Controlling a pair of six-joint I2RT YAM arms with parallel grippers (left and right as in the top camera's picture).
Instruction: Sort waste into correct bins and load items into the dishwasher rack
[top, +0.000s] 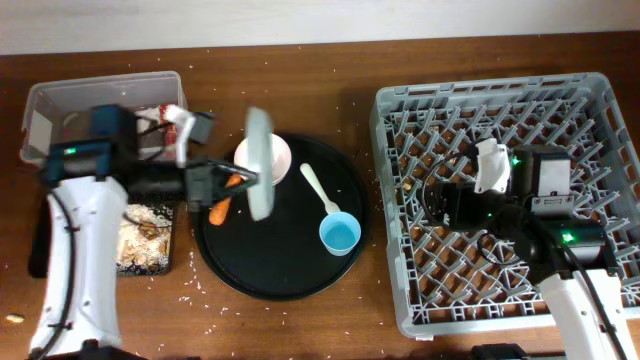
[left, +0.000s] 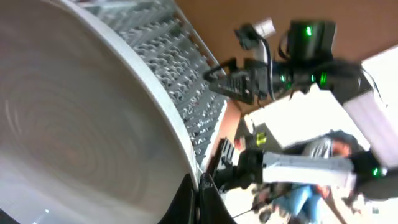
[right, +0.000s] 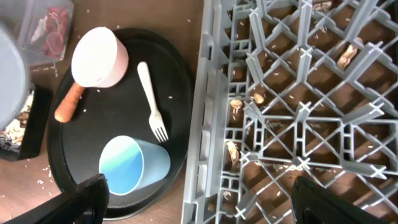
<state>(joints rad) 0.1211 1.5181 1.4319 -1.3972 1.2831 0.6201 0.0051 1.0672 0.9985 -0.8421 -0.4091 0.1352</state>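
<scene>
My left gripper is shut on the rim of the pale grey plate and holds it on edge above the round black tray. In the left wrist view the plate fills the left half of the frame, with the fingers pinching its edge. The white bowl, carrot, white fork and light-blue cup, on its side, lie on that tray. My right gripper is open and empty over the left part of the dishwasher rack.
The clear tub at the far left holds a red wrapper. The shallow black tray below it holds pale food scraps. The round black tray sits between the bins and the rack. Crumbs lie on the table and in the rack.
</scene>
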